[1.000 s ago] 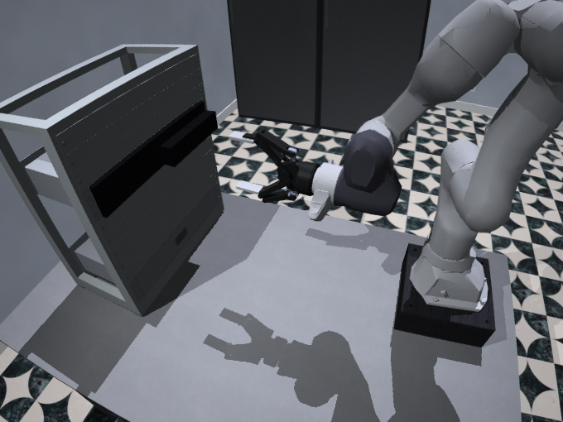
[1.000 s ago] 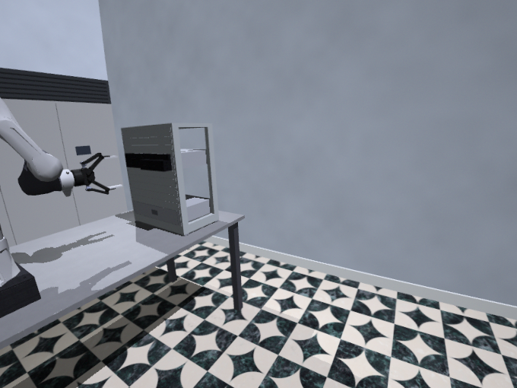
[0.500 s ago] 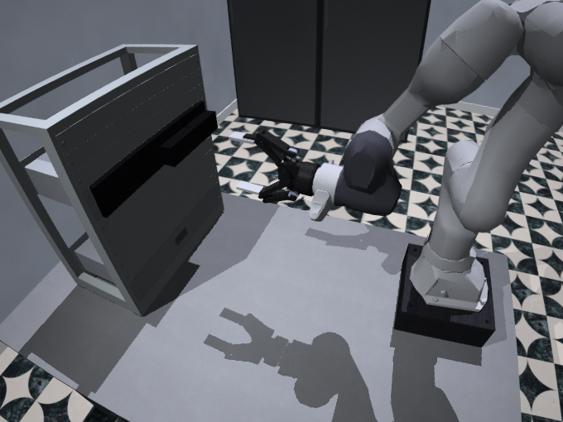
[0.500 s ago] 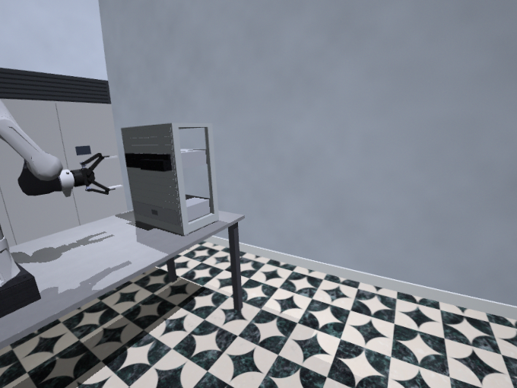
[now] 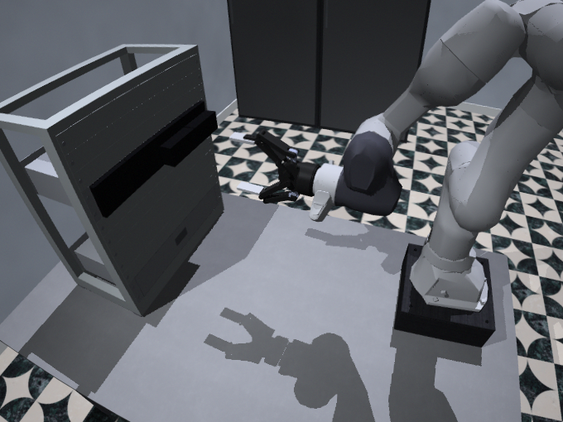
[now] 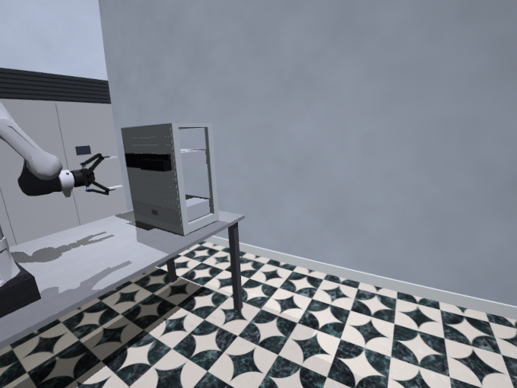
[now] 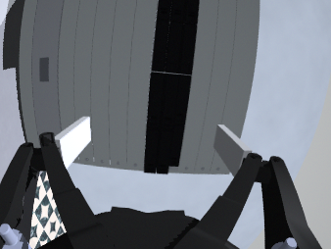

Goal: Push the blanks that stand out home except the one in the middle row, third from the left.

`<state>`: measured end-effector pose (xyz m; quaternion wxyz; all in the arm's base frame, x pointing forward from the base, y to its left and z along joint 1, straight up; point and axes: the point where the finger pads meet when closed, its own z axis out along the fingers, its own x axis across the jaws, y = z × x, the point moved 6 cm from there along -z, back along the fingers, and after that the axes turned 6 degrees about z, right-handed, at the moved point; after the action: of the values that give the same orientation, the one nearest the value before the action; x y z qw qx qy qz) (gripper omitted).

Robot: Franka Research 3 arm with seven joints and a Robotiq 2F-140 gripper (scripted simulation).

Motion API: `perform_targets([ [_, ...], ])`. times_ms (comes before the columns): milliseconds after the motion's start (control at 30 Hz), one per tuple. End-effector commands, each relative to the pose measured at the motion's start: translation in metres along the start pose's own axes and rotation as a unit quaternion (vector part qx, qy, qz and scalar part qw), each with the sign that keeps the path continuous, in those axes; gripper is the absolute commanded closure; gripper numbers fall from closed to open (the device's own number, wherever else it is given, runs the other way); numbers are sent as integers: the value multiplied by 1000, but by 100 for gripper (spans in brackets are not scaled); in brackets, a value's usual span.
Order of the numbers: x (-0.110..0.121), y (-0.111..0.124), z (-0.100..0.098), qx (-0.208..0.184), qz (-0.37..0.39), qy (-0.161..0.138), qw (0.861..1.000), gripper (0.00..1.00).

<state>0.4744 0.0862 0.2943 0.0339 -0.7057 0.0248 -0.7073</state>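
the rack (image 5: 26,122) is a pale grey open frame standing upright on the table, its front closed by grey ribbed panels. about a third of the way down the front runs the chassis (image 5: 136,172), a wide black band (image 6: 147,161) of blanks. some blanks (image 5: 188,138) at its right part stand out proud of the rest; single rows cannot be told apart. in the wrist view the band (image 7: 170,76) runs vertically, with one seam across it.
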Motion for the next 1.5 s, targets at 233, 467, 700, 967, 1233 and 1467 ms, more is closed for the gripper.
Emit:
perform_targets([
  [233, 1, 2, 1, 19, 11, -2, 1000, 0],
  [467, 1, 3, 6, 19, 11, -2, 1000, 0],
  [700, 2, 4, 24, 19, 11, -2, 1000, 0],
  [967, 4, 9, 71, 19, 11, -2, 1000, 0],
  [1233, 5, 11, 99, 19, 11, -2, 1000, 0],
  [1467, 5, 12, 109, 19, 11, -2, 1000, 0],
])
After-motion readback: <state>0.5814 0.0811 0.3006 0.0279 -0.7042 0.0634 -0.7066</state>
